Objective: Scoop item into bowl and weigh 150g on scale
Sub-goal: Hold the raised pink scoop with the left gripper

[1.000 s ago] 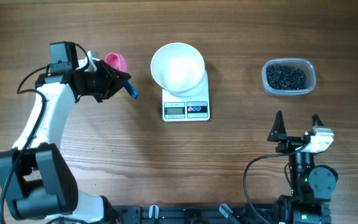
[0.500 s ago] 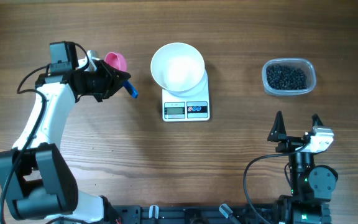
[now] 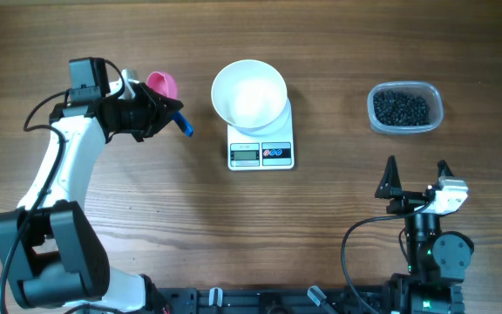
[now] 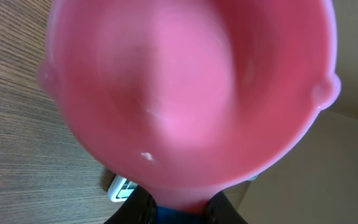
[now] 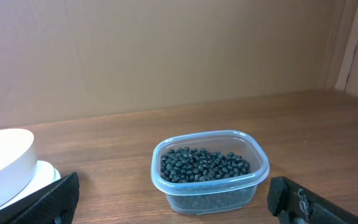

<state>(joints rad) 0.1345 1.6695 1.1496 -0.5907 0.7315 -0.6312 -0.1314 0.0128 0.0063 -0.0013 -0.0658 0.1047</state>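
Though seemingly clamped on pink scoop (image 3: 162, 85), left pincer (image 3: 167, 113) clear of bowl (image 3: 215, 89) rim; right pincer (image 3: 417, 171) agape.

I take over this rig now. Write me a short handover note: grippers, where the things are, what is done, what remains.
The left gripper is shut on the pink scoop, left of the scale; the scoop is empty.
The right gripper is open, holding nothing, at the front right.
The bowl sits on the scale and looks empty. The beans are in the clear tub, far right.
Done: scoop in hand, bowl placed.
Left: scoop beans into the bowl up to 150 g.
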